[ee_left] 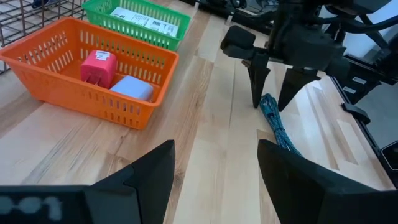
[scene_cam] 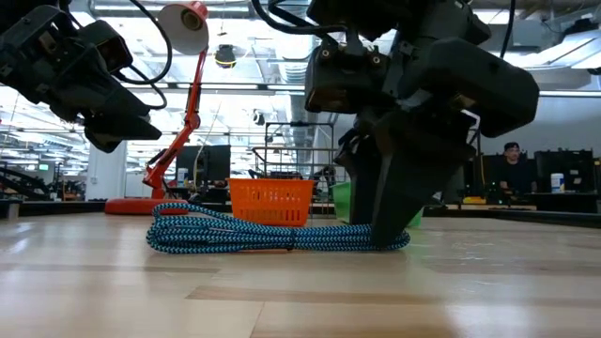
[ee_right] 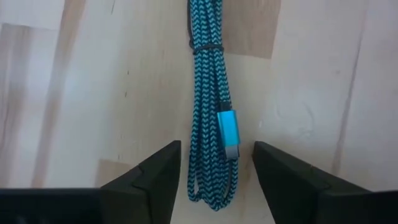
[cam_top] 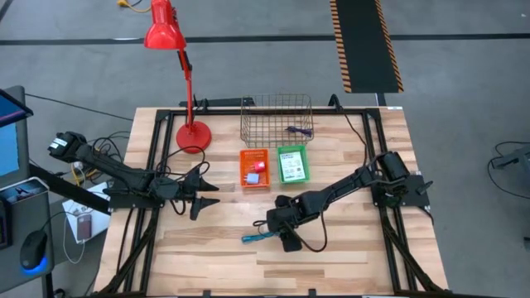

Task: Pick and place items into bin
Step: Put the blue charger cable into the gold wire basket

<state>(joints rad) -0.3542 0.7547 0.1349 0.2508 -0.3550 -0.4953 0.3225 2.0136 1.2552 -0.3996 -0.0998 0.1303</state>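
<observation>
Right gripper [cam_top: 276, 234] is down at the table with fingers half open, straddling one end of a bundled teal braided cable [cam_top: 258, 237] on the near-centre wood, not gripping it. Left gripper [cam_top: 209, 194] hovers open, left of the orange basket [cam_top: 255, 169]. Wire bin [cam_top: 276, 121] sits far centre.

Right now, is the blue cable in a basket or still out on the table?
Out. The blue cable lies bundled on the bare table, with the right gripper open around one end.
</observation>
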